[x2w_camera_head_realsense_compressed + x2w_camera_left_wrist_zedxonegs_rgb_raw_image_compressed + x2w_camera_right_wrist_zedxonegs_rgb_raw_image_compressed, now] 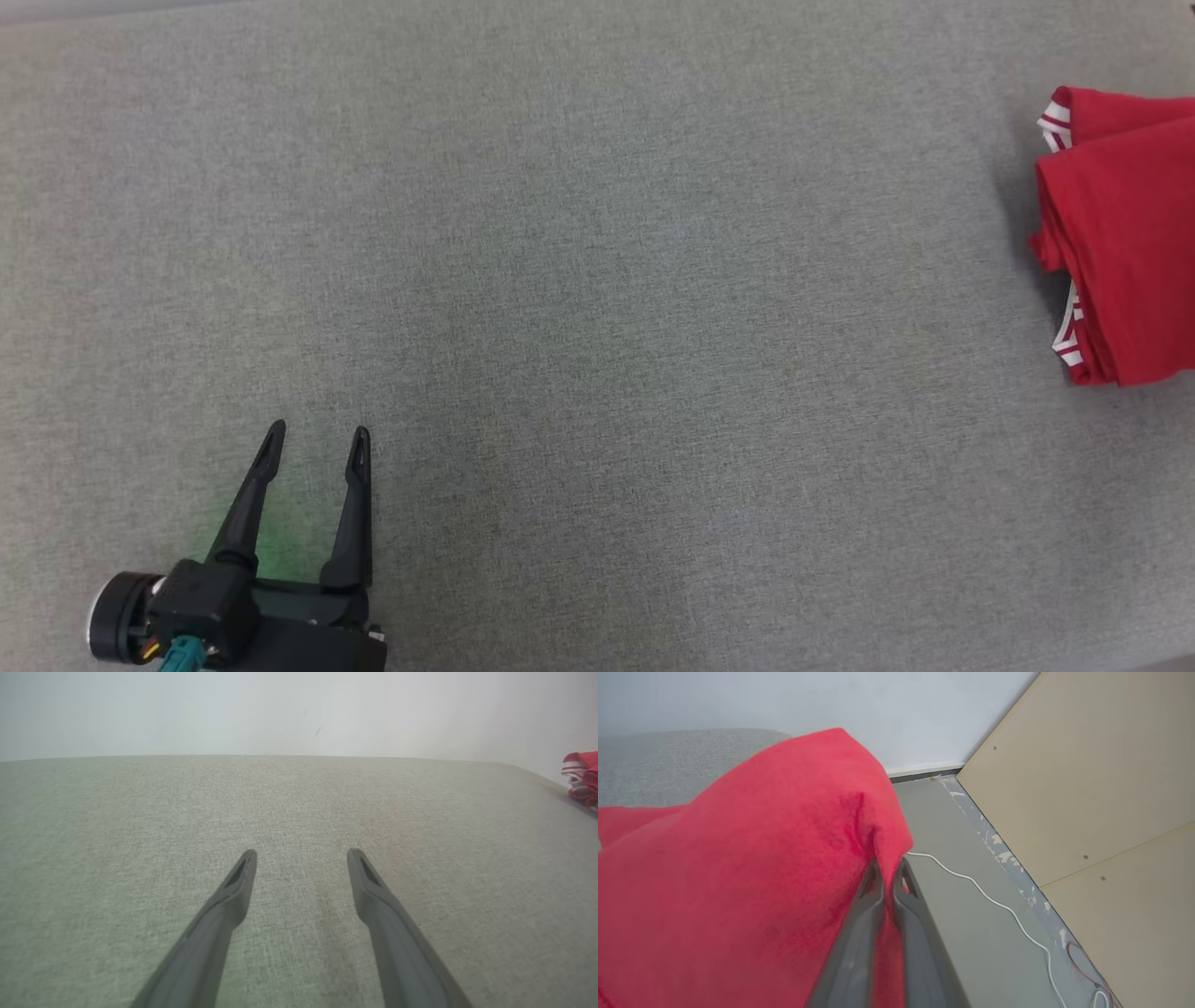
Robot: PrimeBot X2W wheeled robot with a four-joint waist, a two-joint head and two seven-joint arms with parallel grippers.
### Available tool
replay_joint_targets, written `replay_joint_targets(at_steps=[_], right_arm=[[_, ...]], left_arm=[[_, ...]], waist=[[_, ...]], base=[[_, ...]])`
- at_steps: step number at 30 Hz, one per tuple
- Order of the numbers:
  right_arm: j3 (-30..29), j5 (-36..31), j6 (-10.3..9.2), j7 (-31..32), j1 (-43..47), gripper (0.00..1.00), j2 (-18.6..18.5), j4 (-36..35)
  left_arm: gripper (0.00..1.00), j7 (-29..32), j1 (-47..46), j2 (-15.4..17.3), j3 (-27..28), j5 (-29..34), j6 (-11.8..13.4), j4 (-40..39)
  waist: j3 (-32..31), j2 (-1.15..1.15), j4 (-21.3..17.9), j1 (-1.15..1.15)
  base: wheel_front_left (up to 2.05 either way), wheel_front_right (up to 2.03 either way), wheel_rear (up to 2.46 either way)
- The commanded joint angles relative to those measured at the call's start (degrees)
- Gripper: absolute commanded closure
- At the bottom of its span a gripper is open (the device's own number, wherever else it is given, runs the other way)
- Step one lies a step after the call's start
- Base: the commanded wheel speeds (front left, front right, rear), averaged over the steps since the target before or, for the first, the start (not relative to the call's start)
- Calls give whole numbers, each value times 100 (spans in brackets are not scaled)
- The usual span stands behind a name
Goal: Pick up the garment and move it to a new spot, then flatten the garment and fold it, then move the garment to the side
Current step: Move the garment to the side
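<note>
Clamping red garment [1120, 243] in right gripper [888, 863], fingers nearly shut, at 3 o'clock from wide-spread, empty left gripper [319, 429], well apart.

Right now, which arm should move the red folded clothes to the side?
Right. The right fingers are shut on a fold of the red cloth garment with white-striped trim, so it can probably carry it. The left fingers stand open over the grey fabric tabletop, far from it.
</note>
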Motion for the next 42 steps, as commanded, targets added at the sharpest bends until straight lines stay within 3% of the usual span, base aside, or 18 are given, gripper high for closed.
replay_joint_targets(at_steps=[1,2,3,4,5,6,7,20,32,42], right_arm=[[-77,-109,-3,-85,-34,95,85,44],[-107,-193,-3,-146,-37,28,121,78],[-136,-205,-3,-183,-51,14,189,122],[-135,-243,-3,-222,-53,36,241,153],[-105,-266,-3,-284,-70,29,285,155],[-96,-284,-3,-333,-84,11,308,156],[-67,-313,-3,-387,-83,1,344,152],[455,40,-3,-882,359,0,727,-150],[1292,603,-3,-2422,1700,0,1249,-1336],[2107,808,-3,-3499,2883,0,1678,-1189]], left_arm=[[0,-14,-75,53,1,53,7,-29],[0,-14,-89,69,-4,67,7,-40],[0,-14,-102,78,3,86,6,-51],[0,-14,-112,84,5,91,6,-59],[0,-15,-118,88,-1,95,6,-67],[0,-14,-125,95,-30,79,6,-76],[0,-14,-131,106,-49,71,6,-85],[0,-14,66,43,30,-297,7,-177],[0,-15,661,-237,605,-206,7,-267],[0,-14,1263,-372,947,-276,33,-155]], waist=[[78,-1,19,-1],[98,-1,12,-1],[117,-1,-1,-1],[127,-1,-16,-1],[136,-1,-39,-1],[140,-1,-56,-1],[140,-1,-73,-1],[-458,-1,-179,-1],[-1338,-1,62,-1],[-2021,-1,229,-1]], base=[[0,0,0],[0,0,0],[0,0,0],[0,0,0],[0,0,0],[0,0,0],[0,0,0],[0,0,0],[0,0,0],[0,0,0]])
